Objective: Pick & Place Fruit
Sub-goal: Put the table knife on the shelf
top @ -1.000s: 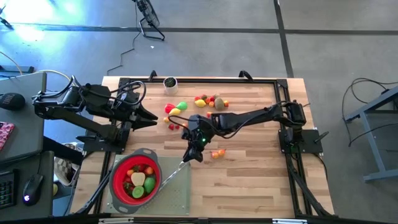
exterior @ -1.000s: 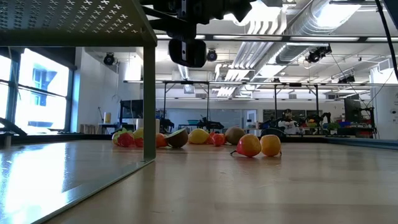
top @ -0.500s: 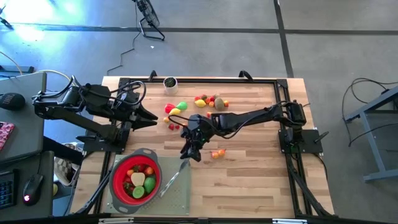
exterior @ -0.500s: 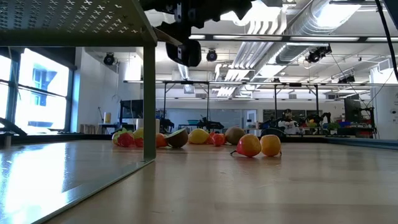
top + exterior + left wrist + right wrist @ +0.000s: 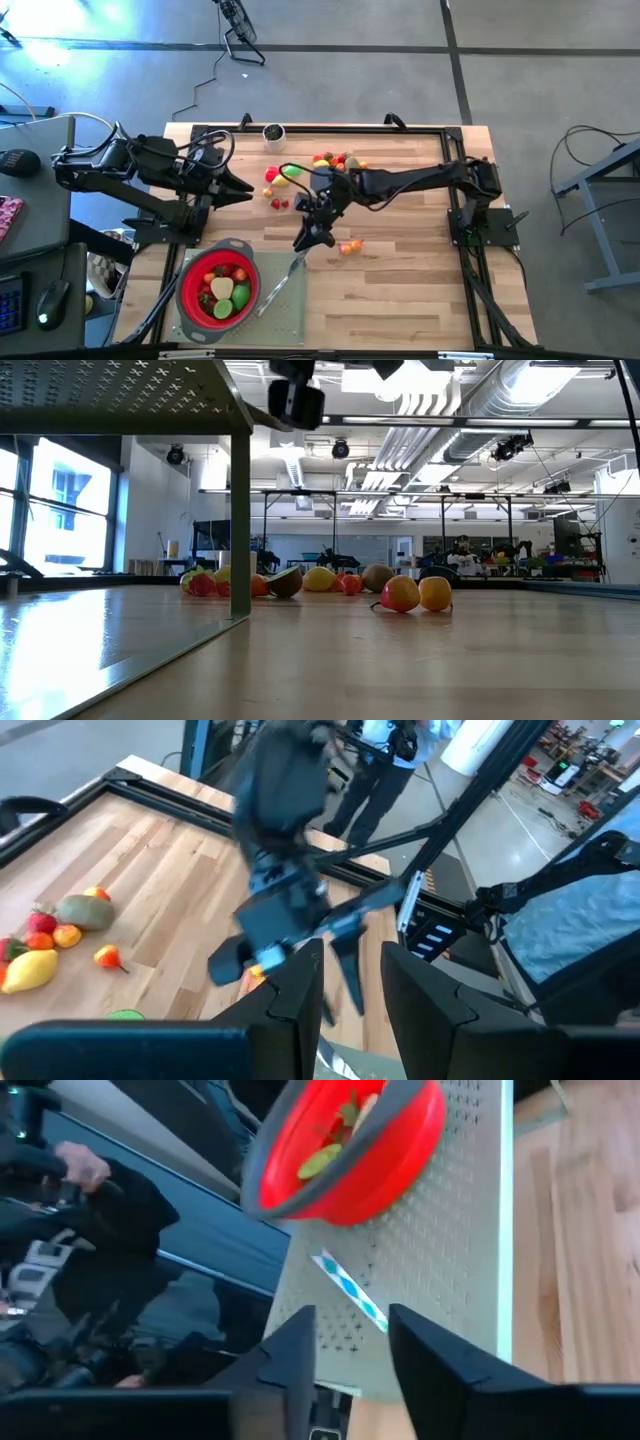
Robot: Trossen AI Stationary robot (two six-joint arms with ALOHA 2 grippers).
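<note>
Small toy fruits lie on the wooden table: a far cluster, a yellow and a green one, red ones and an orange pair. In the low view they form a row. More fruit lies in the red strainer. My right gripper hangs open above the table, between the orange pair and the strainer, holding nothing; its wrist view looks down at the strainer. My left gripper waits open at the table's left.
The strainer stands on a grey perforated tray at the near left. A slim knife lies on the tray beside it. A small white cup sits at the far edge. A person stands beyond the table.
My right gripper has risen above the table near the orange pair; in the low view its dark body has climbed toward the picture's top. The fruits and the knife have stayed where they were.
</note>
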